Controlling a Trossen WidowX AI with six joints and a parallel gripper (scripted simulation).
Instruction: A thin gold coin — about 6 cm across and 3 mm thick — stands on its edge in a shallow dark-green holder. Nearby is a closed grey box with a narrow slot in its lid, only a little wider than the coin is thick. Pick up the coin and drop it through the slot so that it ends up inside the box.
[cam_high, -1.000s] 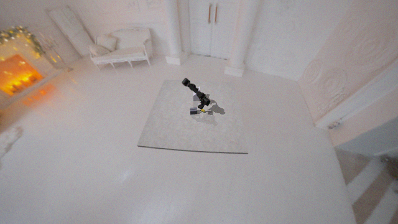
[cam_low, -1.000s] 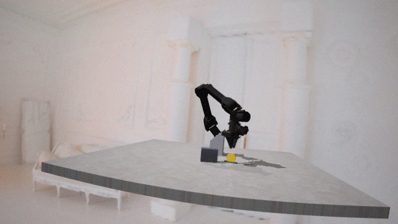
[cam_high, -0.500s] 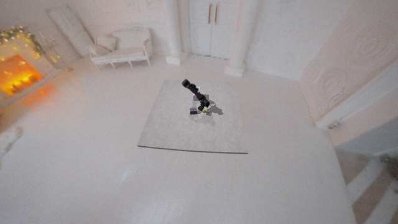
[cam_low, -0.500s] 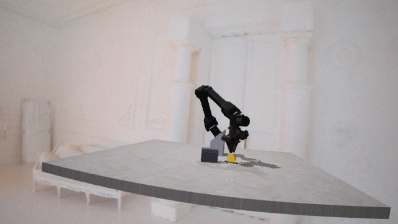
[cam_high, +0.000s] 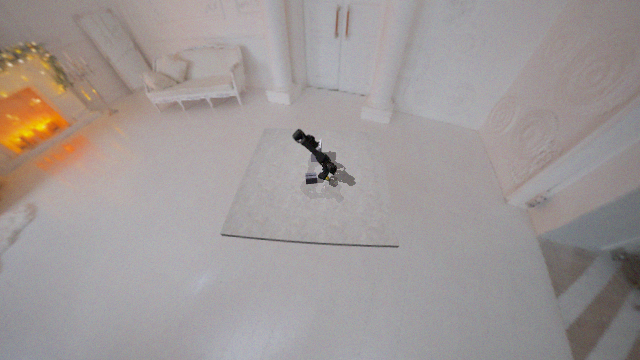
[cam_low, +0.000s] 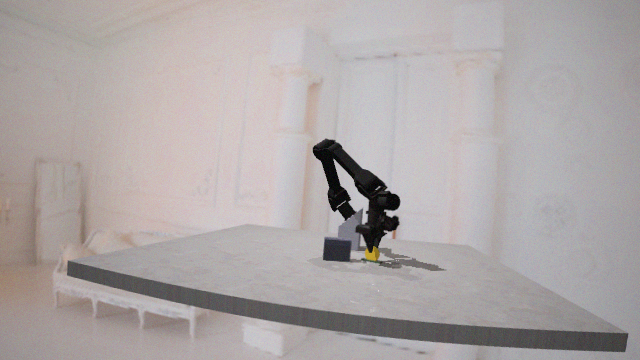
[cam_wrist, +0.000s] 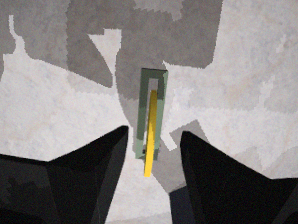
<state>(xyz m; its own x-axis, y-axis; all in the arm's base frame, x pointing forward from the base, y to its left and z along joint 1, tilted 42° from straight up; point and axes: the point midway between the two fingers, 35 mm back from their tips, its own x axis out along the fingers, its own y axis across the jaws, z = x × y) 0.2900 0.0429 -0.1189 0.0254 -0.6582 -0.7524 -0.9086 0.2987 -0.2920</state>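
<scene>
Gold coin (cam_wrist: 152, 135) stood ungrasped in its green holder (cam_wrist: 150, 110) between my part-open, empty gripper (cam_wrist: 154, 141); lifting and slotting remained.

My arm (cam_low: 350, 170) folds down over the grey table (cam_low: 280, 285), and my gripper (cam_low: 372, 246) is down at the gold coin (cam_low: 372, 254) — fingers parted, the coin between them, not yet gripped. The dark box (cam_low: 337, 249) sits just beside the coin.

Thin gold coin (cam_wrist: 152, 137) upright on edge in green holder (cam_wrist: 148, 96), just beside closed grey box (cam_low: 336, 249).
</scene>
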